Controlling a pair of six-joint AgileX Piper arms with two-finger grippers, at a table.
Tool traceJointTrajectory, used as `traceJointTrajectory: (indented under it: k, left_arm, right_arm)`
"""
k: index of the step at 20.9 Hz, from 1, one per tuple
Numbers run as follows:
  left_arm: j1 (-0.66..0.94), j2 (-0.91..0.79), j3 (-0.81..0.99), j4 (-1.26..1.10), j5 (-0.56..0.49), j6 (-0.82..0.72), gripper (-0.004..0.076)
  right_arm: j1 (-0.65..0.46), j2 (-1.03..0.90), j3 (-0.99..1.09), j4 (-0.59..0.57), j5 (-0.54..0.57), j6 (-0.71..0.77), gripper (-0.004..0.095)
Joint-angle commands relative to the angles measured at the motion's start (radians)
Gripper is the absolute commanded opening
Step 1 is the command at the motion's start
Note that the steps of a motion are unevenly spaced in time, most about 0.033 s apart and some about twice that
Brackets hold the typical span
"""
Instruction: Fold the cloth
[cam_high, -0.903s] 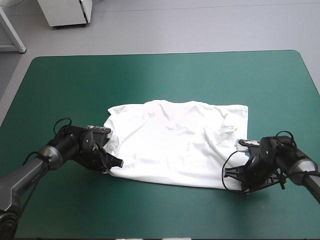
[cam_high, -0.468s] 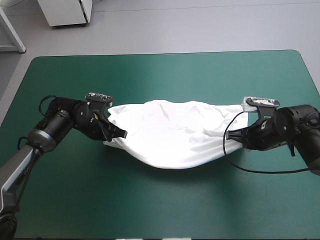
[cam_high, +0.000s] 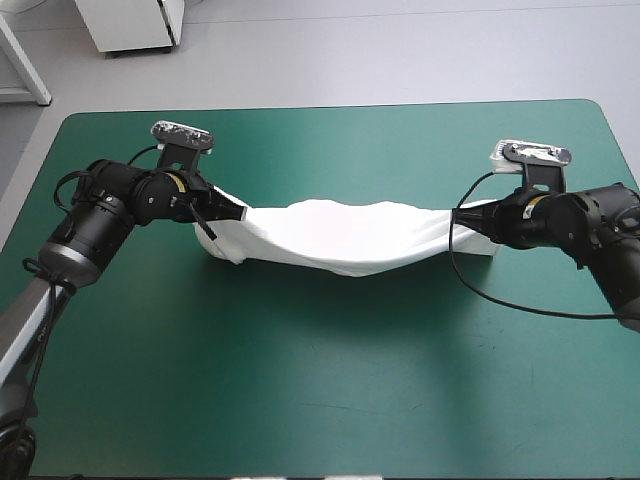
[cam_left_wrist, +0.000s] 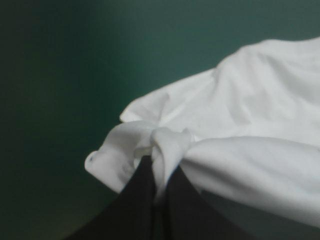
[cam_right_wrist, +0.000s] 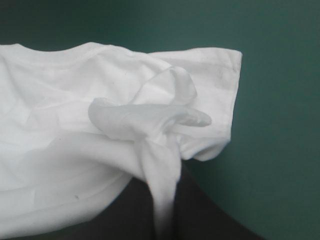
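You have the teal-green table (cam_high: 320, 400) under both arms. The T-shirt (cam_high: 345, 235) hangs as a long white band across the table's middle, strung between the two grippers and sagging at its centre (you cannot tell whether its lower edge touches the cover). Your left gripper (cam_high: 238, 211) pinches one end, its black fingers (cam_left_wrist: 137, 200) all but closed on a bunched fold. Your right gripper (cam_high: 463, 223) pinches the other end, its fingers (cam_right_wrist: 200, 210) likewise nearly closed with cloth between them.

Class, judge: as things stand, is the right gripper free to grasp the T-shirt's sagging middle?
Probably not: the right gripper is shut on the T-shirt, so it must let go first. Nothing else blocks it.
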Motion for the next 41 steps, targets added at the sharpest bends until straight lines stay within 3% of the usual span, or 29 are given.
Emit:
traceJointTrajectory:
  k: [1,4,11,19,27,28,29,31,32,33,34,35,36,41]
  left_arm:
    - [-0.005,0.014,-0.062,0.077,-0.107,-0.045,-0.0009]
    - [-0.005,0.099,-0.124,0.122,-0.113,-0.06,-0.0009]
    - [-0.005,0.301,-0.282,0.177,-0.137,-0.091,-0.0009]
    - [0.035,0.506,-0.318,0.16,-0.165,-0.141,-0.0009]
    - [0.035,0.563,-0.318,0.127,-0.278,-0.157,-0.0009]
    - [0.035,0.563,-0.318,0.117,-0.288,-0.152,-0.0001]
    - [0.035,0.563,-0.318,0.117,-0.289,-0.149,0.0013]
    - [0.035,0.561,-0.324,0.085,-0.215,-0.119,0.01]
    - [0.035,0.561,-0.34,0.026,-0.133,-0.056,0.0201]
    - [0.035,0.561,-0.344,0.012,-0.111,-0.036,0.0249]
    - [0.035,0.561,-0.359,-0.01,-0.052,0.01,0.0372]
    - [0.035,0.561,-0.385,-0.013,0.002,0.025,0.047]
    - [0.035,0.561,-0.403,-0.012,0.03,0.025,0.0498]
    - [0.035,0.534,-0.605,-0.005,0.188,0.084,0.051]
  right_arm:
    - [0.001,0.02,-0.033,-0.031,-0.138,0.003,-0.0015]
    - [0.001,0.076,-0.045,-0.049,-0.223,0.039,-0.0015]
    - [-0.013,0.273,-0.186,-0.155,-0.223,0.082,-0.0015]
    - [-0.087,0.543,-0.325,-0.083,-0.151,0.048,-0.0015]
    - [-0.091,0.61,-0.329,0.006,-0.148,-0.032,-0.0009]
    - [-0.091,0.611,-0.333,0.016,-0.13,-0.047,0.0044]
    - [-0.091,0.611,-0.339,0.021,-0.119,-0.057,0.0087]
    - [-0.091,0.611,-0.372,0.033,-0.085,-0.062,0.0318]
    - [-0.091,0.611,-0.401,0.047,-0.066,-0.062,0.0493]
    - [-0.091,0.611,-0.415,0.055,-0.057,-0.064,0.055]
    - [-0.091,0.611,-0.458,0.057,-0.022,-0.066,0.0629]
    - [-0.091,0.611,-0.495,0.052,0.018,-0.066,0.0625]
    - [-0.091,0.611,-0.516,0.048,0.034,-0.066,0.0618]
    - [-0.091,0.6,-0.59,0.04,0.17,-0.102,0.0496]
